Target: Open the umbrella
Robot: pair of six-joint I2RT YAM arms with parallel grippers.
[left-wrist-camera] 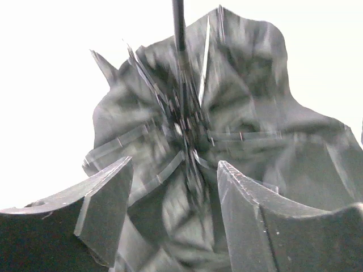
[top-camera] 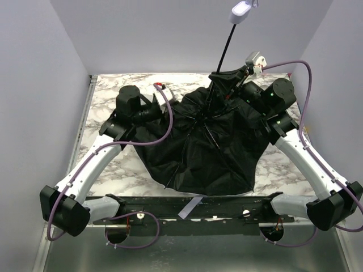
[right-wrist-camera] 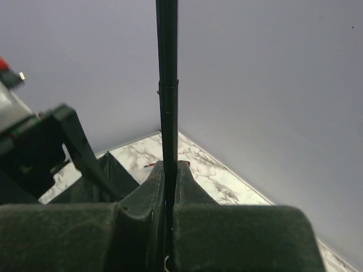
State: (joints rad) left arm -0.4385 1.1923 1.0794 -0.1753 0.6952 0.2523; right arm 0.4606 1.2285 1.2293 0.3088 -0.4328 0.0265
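The umbrella lies upside down on the marble table, its black lining and thin ribs spread wide. Its thin black shaft slants up toward the back wall and ends in a pale handle. My right gripper is shut on the shaft just above the canopy; in the right wrist view the shaft runs up from between the closed fingers. My left gripper stands open over the canopy. In the blurred left wrist view, lining and ribs fill the space ahead of its parted fingers, nothing held.
Grey enclosure walls close in on the left, back and right of the marble table. A white tape strip lies at the front rail. Purple cables loop off both arms. A small red object lies on the marble.
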